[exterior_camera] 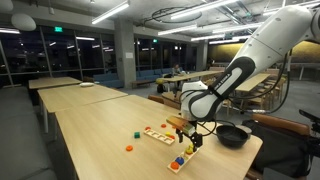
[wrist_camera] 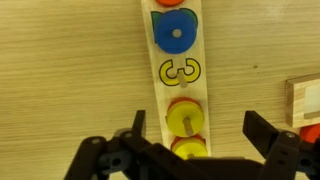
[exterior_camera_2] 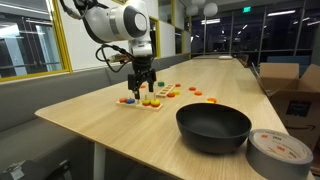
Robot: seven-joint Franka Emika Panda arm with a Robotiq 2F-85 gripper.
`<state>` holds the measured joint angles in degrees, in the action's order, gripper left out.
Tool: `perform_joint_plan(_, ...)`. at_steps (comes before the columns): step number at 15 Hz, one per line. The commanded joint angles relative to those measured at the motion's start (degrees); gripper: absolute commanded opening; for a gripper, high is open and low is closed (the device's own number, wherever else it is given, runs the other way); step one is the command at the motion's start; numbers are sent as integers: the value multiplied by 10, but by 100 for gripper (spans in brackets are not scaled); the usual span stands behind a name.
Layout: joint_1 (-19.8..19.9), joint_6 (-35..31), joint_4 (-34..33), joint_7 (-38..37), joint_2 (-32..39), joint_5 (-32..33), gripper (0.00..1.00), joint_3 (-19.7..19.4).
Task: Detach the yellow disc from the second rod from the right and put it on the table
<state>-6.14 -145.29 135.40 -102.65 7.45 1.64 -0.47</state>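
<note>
In the wrist view a yellow disc sits on a rod of a narrow white board, with an orange piece under it. Another yellow disc sits on the adjacent rod, partly hidden by the gripper body. A blue disc sits further along the board. My gripper is open, its two fingers on either side of the board around the yellow disc and not touching it. In both exterior views the gripper hangs just above the toy board on the light-wood table.
A black bowl stands near the table end, with a grey tape roll beside it. Loose orange pieces and a green piece lie on the table. A wooden block lies beside the board.
</note>
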Motion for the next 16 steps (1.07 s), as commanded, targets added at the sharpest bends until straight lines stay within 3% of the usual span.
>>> perform_joint_plan(1,0,6,-8,-11,2,9,100,2)
perform_joint_plan(12,-1,6,-16,-6,21,0,100,1)
perform_joint_plan(13,-1,5,-16,-7,23,2,75,1)
perform_joint_plan(14,-2,4,-16,-7,23,3,74,0)
perform_joint_plan(16,-1,3,-14,-7,22,3,58,0)
